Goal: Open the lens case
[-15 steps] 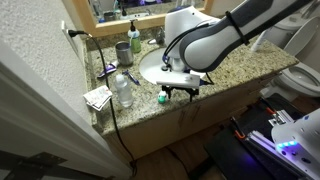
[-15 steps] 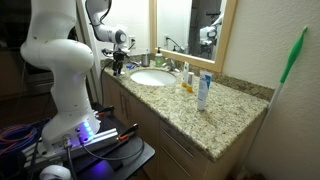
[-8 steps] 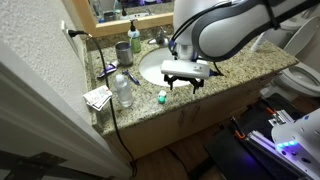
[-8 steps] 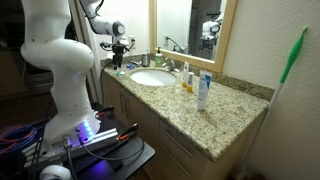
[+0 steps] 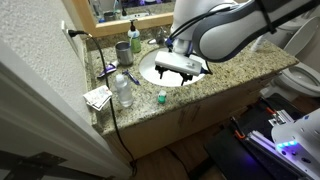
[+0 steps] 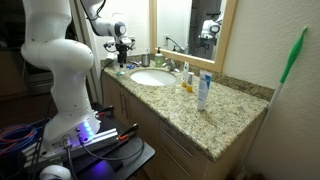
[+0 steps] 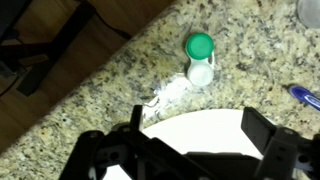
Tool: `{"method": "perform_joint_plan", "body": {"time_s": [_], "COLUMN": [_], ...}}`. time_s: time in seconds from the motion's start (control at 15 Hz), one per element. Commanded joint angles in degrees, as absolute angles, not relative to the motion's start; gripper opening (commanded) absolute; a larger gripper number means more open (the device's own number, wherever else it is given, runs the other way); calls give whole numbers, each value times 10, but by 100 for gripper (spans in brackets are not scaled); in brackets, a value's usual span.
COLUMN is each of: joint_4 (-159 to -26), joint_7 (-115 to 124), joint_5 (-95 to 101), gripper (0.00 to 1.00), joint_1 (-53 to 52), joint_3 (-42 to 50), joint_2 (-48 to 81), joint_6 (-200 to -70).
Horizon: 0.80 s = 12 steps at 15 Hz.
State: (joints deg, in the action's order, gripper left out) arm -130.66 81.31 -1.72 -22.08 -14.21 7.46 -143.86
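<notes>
Since a second ago the arm [image 5: 225, 30] has lifted. The fingers [image 7: 257, 128] were low over the lens case [image 7: 200, 58]; now they are raised and pulled back over the sink [image 7: 200, 128] rim. The case is in the same spot, uncovered.

Fingers are spread wide, with nothing between them and touching nothing.

The lens case lies flat on the speckled worktop [image 7: 100, 90], just beside the white sink rim. Its green cap [image 7: 201, 45] is on the far side from the sink and its white cap [image 7: 200, 74] is nearer the rim. Both caps look on. In the wrist view the case sits ahead of the fingers, roughly centred between them and apart from them.

In an exterior view the case [image 5: 161, 98] shows as a small green dot near the worktop's front edge, with a clear bottle [image 5: 123, 90] off to one side. The arm arches over the sink, wrist pointing down.
</notes>
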Motion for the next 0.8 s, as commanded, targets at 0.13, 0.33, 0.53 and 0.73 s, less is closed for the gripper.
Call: {"method": "perform_joint_plan", "body": {"time_s": [0.13, 0.33, 0.53, 0.73], "joint_4": [-1304, -1287, -1278, -1266], "joint_7": [816, 781, 747, 727], "joint_5": [-11, -44, -76, -93], "gripper": [100, 100, 100, 100], "joint_1": [-216, -209, -208, -213], "joint_3": [-144, -149, -153, -149], "joint_2": [82, 115, 141, 172], "joint_6": [-1453, -1480, -1499, -1512]}}
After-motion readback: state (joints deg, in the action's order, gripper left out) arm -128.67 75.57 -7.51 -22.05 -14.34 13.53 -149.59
